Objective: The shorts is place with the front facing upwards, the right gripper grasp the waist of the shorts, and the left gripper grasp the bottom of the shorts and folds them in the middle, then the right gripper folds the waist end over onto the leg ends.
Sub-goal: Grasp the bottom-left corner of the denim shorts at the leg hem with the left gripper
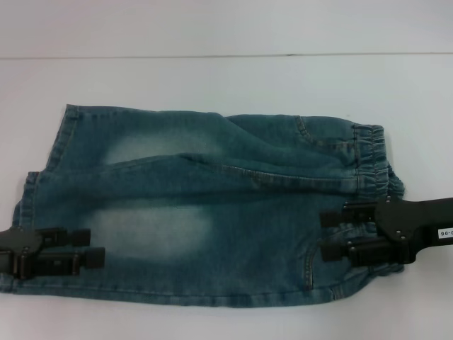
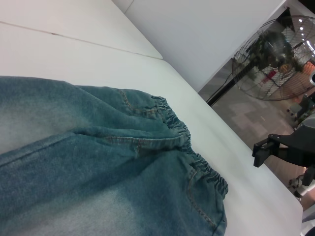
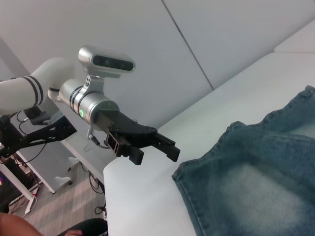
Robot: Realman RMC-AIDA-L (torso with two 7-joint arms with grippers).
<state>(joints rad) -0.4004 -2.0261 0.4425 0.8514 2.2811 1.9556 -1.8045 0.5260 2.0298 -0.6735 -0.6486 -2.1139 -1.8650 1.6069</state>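
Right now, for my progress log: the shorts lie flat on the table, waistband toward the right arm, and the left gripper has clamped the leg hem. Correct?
No. The right wrist view shows the left gripper with jaws open, apart from the leg hem, beside the table's edge. The shorts do lie flat on the table, waistband toward the right gripper, open too.

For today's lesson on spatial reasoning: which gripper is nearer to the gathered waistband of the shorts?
Right. The right gripper is at the waistband end of the shorts. The left gripper is at the opposite, leg-hem end.
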